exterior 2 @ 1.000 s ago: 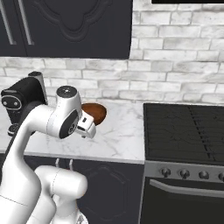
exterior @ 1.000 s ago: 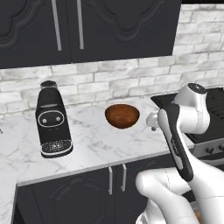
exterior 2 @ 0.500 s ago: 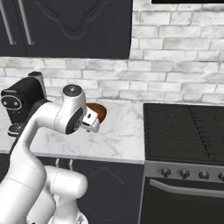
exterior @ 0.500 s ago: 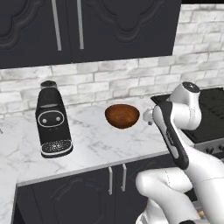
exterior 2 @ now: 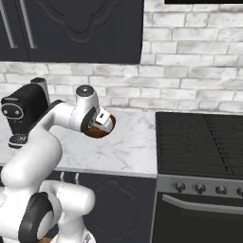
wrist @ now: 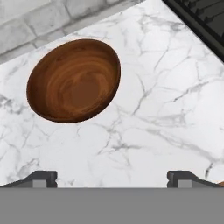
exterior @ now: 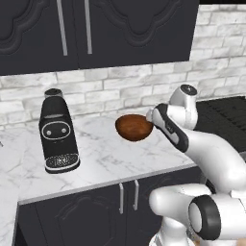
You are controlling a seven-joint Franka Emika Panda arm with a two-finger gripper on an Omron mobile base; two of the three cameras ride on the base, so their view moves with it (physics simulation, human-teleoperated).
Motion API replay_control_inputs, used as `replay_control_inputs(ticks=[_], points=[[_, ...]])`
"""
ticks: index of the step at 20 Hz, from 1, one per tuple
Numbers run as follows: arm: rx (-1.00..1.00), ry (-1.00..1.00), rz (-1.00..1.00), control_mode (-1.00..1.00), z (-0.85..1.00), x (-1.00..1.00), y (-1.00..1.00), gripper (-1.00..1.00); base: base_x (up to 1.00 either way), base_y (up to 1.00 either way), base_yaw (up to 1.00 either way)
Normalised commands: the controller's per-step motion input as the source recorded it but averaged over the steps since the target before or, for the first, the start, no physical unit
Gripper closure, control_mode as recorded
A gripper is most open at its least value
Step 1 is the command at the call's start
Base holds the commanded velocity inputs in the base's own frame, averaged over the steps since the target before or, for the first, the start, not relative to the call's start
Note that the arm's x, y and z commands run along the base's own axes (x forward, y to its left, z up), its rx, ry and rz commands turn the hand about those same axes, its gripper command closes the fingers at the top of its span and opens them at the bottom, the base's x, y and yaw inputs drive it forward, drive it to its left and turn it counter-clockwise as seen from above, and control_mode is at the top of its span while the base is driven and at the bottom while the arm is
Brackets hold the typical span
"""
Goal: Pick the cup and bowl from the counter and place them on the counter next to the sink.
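The bowl (exterior: 133, 128) is a round, dark reddish-brown wooden dish resting on the white marble counter (exterior: 105, 158) near the brick wall. My gripper (exterior: 154, 116) hovers just right of it and slightly above, fingers spread open with nothing between them. In the hand view the bowl (wrist: 73, 81) lies at upper left, well ahead of the gripper (wrist: 113, 178), with bare counter (wrist: 166, 100) between. From the right base view my hand (exterior 2: 102, 118) covers much of the bowl (exterior 2: 98, 132). The cup and the sink are out of view.
A black coffee machine (exterior: 57, 132) stands on the counter left of the bowl, also seen as the coffee machine (exterior 2: 23, 116). The black stovetop (exterior 2: 199, 137) borders the counter on the right. Dark wall cabinets (exterior: 96, 29) hang overhead.
My hand has swung toward the bowl and now sits right beside it. The fingers have stayed open, and the bowl has not moved.
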Motion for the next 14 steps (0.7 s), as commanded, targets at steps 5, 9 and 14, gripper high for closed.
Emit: replay_control_inputs(ticks=[5,9,14], points=[[0.0,0.01,-0.03,-1.0,-0.09,0.94,0.0,-1.0,0.0,0.0,0.0],[0.0,0.03,0.0,-1.0,-0.27,0.57,0.0,-1.0,0.0,0.0,0.0],[0.0,0.03,0.0,-1.0,-0.24,0.33,-0.09,-1.0,0.0,0.0,0.0]])
